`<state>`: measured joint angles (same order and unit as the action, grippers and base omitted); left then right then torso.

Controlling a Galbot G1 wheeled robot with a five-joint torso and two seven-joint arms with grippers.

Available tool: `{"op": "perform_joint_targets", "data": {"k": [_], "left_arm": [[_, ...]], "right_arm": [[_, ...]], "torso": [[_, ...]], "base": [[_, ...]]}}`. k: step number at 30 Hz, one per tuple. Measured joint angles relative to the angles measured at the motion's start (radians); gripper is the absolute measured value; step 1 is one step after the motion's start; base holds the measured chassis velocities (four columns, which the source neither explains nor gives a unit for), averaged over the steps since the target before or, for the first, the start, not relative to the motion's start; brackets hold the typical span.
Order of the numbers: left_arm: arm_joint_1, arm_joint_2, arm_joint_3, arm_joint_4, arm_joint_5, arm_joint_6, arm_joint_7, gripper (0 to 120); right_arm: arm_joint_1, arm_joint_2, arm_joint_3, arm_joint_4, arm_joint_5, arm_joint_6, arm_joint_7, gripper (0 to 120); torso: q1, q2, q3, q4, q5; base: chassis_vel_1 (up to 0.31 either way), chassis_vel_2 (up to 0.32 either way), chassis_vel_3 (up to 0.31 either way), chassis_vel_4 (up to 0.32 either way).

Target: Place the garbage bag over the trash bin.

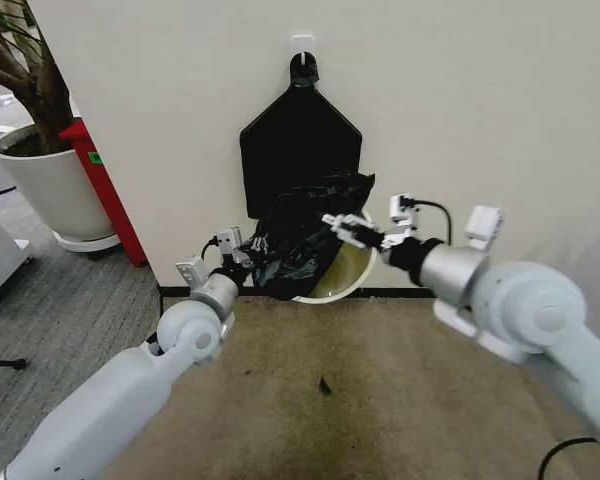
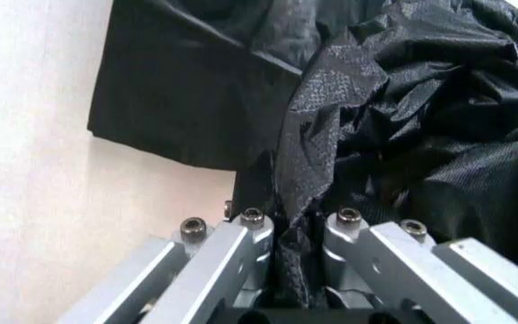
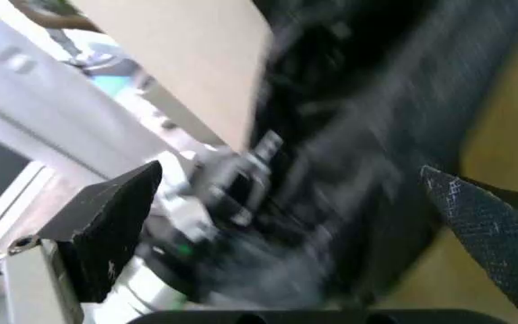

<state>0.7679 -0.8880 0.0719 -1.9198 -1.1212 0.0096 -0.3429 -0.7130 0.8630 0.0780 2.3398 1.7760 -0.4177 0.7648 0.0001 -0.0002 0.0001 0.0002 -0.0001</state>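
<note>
Centrally, just below mid-frame in the head view, the garbage bag (image 1: 305, 235) is draped over the trash bin (image 1: 348, 275), covering its left side while the right of the rim shows bare. Lower left of it, the left gripper (image 1: 242, 262) is clamped on a fold of plastic. Upper right, the right gripper (image 1: 348, 226) is just short of the bag, fingers spread wide, nearer the uncovered rim.

trash bin (image 1: 348, 275): mostly hidden by garbage bag (image 1: 305, 235) | right wrist view: blurred
</note>
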Motion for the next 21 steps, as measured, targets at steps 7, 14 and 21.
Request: {"op": "perform_joint_targets", "data": {"k": [7,14,21], "left_arm": [[0.0,0.0,0.0,-0.002,0.019,0.0,0.008,4],[-0.002,-0.003,0.004,-0.011,0.03,-0.001,0.014,4],[-0.01,-0.008,0.01,-0.011,0.032,-0.002,0.015,4]], "right_arm": [[-0.035,0.023,-0.036,0.022,-0.024,0.018,0.107,100],[-0.036,0.054,-0.049,-0.005,-0.023,0.046,0.123,100],[-0.016,0.093,-0.059,-0.039,0.005,0.076,0.14,94]], "torso": [[0.0,0.0,0.0,-0.0002,0.0],[0.0,0.0,0.0,-0.0002,0.0001],[0.0,0.0,0.0,-0.0001,0.0001]], "base": [[0.0,0.0,0.0,0.0],[0.0,0.0,0.0,0.0],[0.0,0.0,0.0,0.0]]}}
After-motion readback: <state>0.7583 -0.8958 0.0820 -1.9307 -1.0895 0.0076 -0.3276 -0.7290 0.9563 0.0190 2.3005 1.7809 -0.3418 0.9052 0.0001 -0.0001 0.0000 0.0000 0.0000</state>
